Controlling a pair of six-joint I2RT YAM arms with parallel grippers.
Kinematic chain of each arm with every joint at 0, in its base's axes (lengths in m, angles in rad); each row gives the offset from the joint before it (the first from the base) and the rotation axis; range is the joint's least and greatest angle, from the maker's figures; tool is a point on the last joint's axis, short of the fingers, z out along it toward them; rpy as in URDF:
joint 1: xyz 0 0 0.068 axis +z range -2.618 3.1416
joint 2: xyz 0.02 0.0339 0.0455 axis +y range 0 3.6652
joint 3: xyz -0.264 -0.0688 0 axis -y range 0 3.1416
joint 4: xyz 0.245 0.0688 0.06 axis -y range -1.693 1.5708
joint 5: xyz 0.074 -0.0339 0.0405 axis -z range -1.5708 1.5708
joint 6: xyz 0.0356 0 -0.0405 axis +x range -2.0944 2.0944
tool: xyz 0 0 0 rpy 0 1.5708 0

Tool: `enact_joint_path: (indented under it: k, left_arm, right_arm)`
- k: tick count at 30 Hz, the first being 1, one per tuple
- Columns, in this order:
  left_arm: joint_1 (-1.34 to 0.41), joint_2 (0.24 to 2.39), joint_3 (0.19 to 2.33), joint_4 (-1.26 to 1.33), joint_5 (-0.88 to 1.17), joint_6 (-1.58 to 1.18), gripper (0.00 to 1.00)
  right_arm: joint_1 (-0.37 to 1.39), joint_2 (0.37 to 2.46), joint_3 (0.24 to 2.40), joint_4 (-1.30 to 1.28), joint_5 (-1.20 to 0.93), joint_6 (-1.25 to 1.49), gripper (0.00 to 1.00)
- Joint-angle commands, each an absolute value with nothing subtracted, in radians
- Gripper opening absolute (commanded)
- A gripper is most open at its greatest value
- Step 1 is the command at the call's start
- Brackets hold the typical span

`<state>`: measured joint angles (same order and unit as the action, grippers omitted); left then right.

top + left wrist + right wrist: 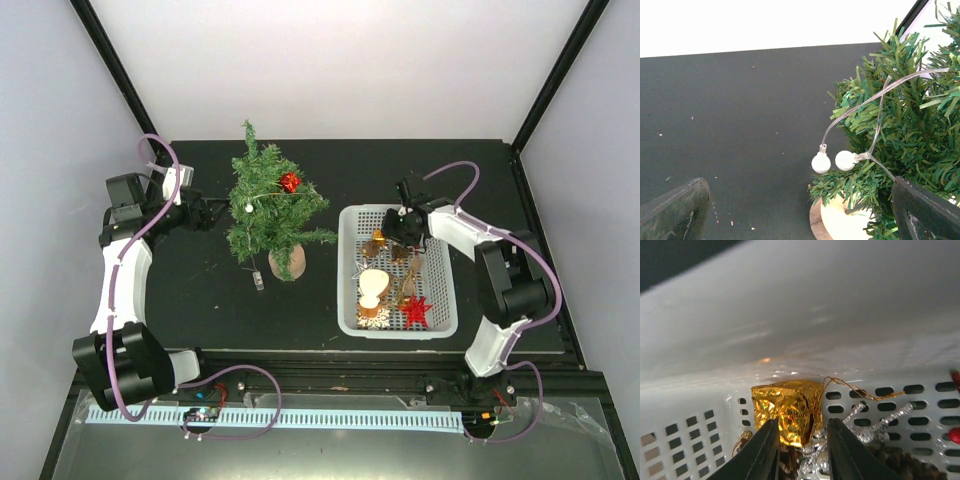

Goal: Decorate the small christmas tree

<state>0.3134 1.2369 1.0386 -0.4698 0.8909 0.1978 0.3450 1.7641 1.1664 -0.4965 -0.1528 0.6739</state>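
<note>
The small christmas tree [270, 205] stands upright on its round wooden base [287, 262] on the dark worktop [200, 290], left of centre, between the two arms. A red bauble [290, 182] hangs near its top. A thin clear wire [865, 102] with two small white bulbs [821, 163] is draped over its branches, and the bulbs dangle at the edge of the lower foliage, just above the base.

The left tool [205, 215] hovers beside the tree on its left. From the left wrist we see its fingers [675, 210] spread wide and released, with nothing between them. The right-hand finger sits close to the low branches, and we cannot tell whether it touches them.

To the right of the tree, apart from it, sits a white slotted basket [345, 270]. Among the ornaments in it are a red star [415, 310] at the near end and a pale rounded piece [372, 287] to its left.

The right tool [405, 235] is lowered into the far end of the basket. From the right wrist we see its fingers [765, 450] drawn close together on either side of the lower part of a gold foil parcel [787, 412] with a gold loop of thread. The parcel lies against the basket wall, with a silver glittery piece [880, 422] just beside it. We cannot tell whether the fingers already press on the parcel or only flank it.
</note>
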Motion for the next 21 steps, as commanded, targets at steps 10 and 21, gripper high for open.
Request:
enact_joint_path:
  k: [10,21]
  left_arm:
    - [0.328,1.212,1.04,-0.461,0.892,0.198,0.99]
    - [0.399,1.099,1.127,-0.548,0.754,0.263,0.99]
  right_arm:
    - [0.337,1.812,1.143,-0.4,-0.221,0.708,0.02]
    - [0.336,1.634,1.075,-0.431,-0.166,0.68,0.01]
